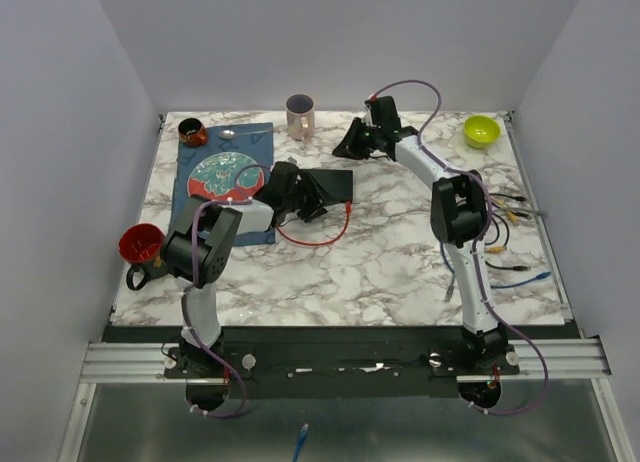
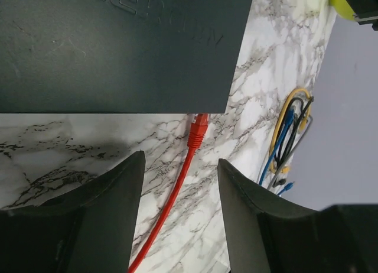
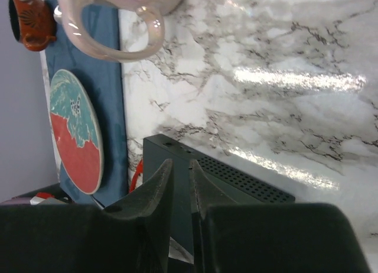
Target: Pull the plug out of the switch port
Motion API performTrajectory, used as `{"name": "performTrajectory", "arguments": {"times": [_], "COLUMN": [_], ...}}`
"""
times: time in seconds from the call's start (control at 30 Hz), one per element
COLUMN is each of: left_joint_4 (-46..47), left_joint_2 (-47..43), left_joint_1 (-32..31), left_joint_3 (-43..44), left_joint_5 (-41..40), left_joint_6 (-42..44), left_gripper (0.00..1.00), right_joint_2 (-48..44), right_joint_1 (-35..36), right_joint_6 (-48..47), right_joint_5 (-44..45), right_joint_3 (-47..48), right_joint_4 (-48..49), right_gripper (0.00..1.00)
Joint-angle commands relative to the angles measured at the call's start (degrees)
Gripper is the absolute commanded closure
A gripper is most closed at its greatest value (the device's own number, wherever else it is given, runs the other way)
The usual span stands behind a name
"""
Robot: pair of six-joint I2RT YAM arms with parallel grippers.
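Note:
The switch (image 1: 335,185) is a flat matte-black box lying mid-table; in the left wrist view it (image 2: 118,48) fills the top. A red plug (image 2: 198,130) sits in a socket on its near edge, and its red cable (image 1: 320,240) loops over the marble. My left gripper (image 2: 180,172) is open, its fingers either side of the cable, a short way back from the plug and touching nothing. It also shows in the top view (image 1: 312,202). My right gripper (image 3: 179,178) is shut and empty, hovering over the switch's far vented side (image 3: 248,181); in the top view it (image 1: 352,145) is behind the switch.
A pink mug (image 1: 300,115) stands close behind the right gripper. A red-and-teal plate (image 1: 228,176) on a blue mat (image 1: 200,207), a dark cup (image 1: 192,132) and a red cup (image 1: 141,244) are at the left. A green bowl (image 1: 481,130) and loose cables (image 1: 505,217) are at the right.

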Motion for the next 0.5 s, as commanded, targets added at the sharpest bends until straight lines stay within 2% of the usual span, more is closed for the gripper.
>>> {"name": "performTrajectory", "arguments": {"times": [0.0, 0.2, 0.47], "left_joint_4": [0.33, 4.12, 7.10], "left_joint_2": [2.54, 5.27, 8.96], "left_joint_1": [0.05, -0.30, -1.88], "left_joint_3": [1.20, 1.90, 3.22], "left_joint_5": [3.18, 4.50, 7.13], "left_joint_6": [0.82, -0.42, -1.56], "left_gripper": [0.36, 0.32, 0.32], "right_joint_2": [0.40, -0.91, -4.08], "right_joint_1": [0.25, 0.17, 0.52], "right_joint_6": [1.89, 2.15, 1.54], "right_joint_5": [-2.40, -1.79, -1.78], "right_joint_3": [-1.95, -7.93, -16.63], "right_joint_4": [-1.65, -1.65, -0.51], "right_gripper": [0.76, 0.76, 0.76]}}
